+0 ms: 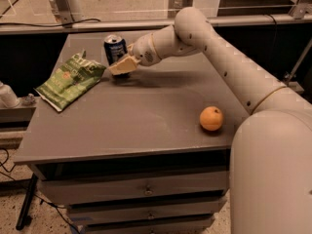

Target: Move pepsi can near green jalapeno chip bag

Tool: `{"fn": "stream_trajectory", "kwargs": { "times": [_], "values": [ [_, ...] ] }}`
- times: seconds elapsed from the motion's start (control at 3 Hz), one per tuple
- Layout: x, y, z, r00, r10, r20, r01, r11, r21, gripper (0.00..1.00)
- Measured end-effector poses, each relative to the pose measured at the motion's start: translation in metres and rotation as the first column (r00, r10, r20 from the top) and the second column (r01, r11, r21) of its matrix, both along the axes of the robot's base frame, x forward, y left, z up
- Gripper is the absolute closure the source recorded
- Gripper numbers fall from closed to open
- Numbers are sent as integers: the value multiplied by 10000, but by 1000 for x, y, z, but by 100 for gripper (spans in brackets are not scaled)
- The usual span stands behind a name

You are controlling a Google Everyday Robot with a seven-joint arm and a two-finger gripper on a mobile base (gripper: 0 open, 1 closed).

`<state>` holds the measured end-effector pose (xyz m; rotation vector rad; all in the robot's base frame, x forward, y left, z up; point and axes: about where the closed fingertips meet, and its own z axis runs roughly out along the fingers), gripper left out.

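Note:
The pepsi can (115,48) is dark blue with a silver top and stands upright, low over or on the grey table (146,121) at the back left. My gripper (122,62) is shut on the pepsi can, with a tan finger (125,65) across its lower front. The green jalapeno chip bag (70,78) lies flat on the table's left side, just left of the can, with a small gap between them. My white arm reaches in from the right.
An orange fruit (211,118) sits near the table's right front edge. Drawers are under the tabletop. A white object (7,95) stands off the table's left side. A rail and cables run behind the table.

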<state>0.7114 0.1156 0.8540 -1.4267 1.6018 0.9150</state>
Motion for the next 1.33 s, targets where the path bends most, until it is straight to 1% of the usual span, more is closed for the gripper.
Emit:
{"fn": "stream_trajectory", "kwargs": {
  "times": [0.33, 0.67, 1.0, 1.33],
  "values": [
    [-4, 11, -12, 9993, 346, -165, -348, 9993, -102, 100],
    [-9, 16, -17, 9980, 555, -299, -562, 9982, -209, 100],
    [-9, 16, -15, 9980, 556, -299, -562, 9982, -209, 84],
    [-9, 16, -14, 9980, 558, -299, -564, 9982, -210, 60]
  ]
}}
